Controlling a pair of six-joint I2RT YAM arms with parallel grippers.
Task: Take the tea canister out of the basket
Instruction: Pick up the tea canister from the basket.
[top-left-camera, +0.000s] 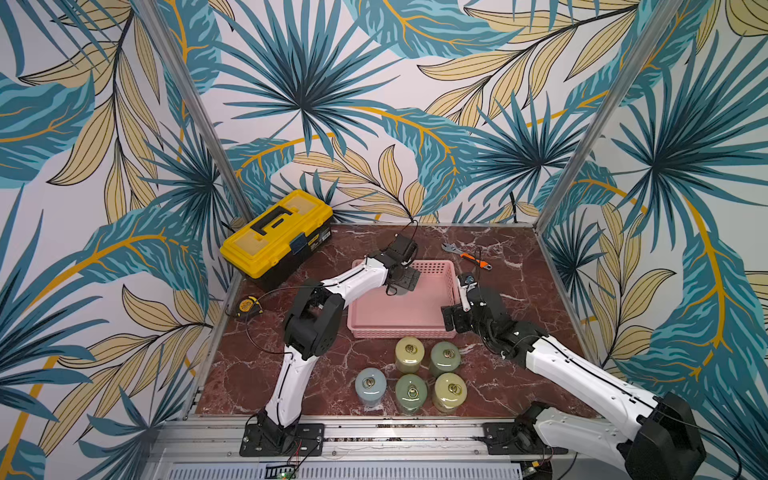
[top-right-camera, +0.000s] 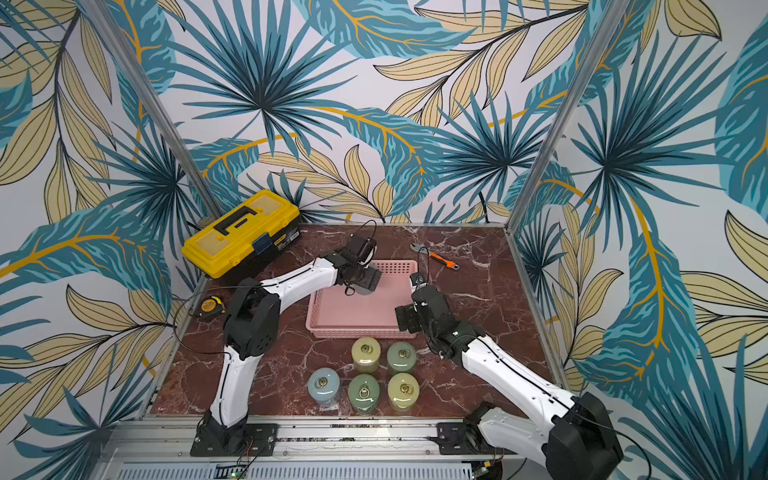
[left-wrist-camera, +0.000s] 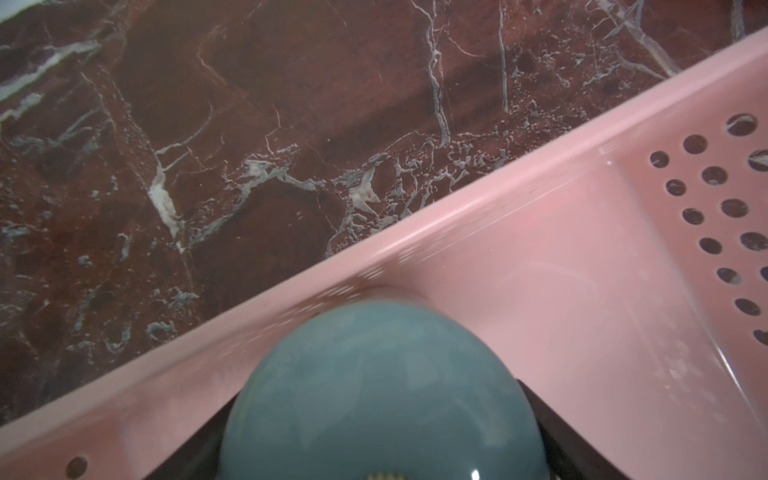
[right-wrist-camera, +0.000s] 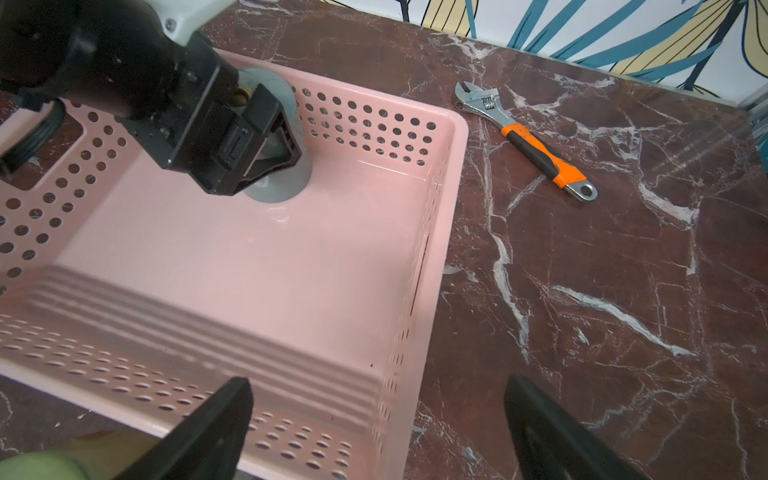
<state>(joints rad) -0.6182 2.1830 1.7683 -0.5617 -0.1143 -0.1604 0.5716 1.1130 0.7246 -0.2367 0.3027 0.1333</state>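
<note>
The tea canister (right-wrist-camera: 286, 189) stands in the basket (top-left-camera: 399, 331), by the middle of its far side. Five other canisters (top-left-camera: 411, 392) stand before the basket. The toolbox (top-left-camera: 276, 232) is behind left and the wrench (top-left-camera: 467, 255) behind right.

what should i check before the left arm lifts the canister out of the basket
1. Left gripper straddles the canister: ok, a finger on each side.
2. Grip firm: cannot tell.
3. Canister upright on the basket floor: ok.
4. Room to the basket's far side: cannot tell, it stands close.
5. Right gripper open, away from the canister: ok, by the near right corner.
6. Other canisters outside the basket, in front: ok.
</note>
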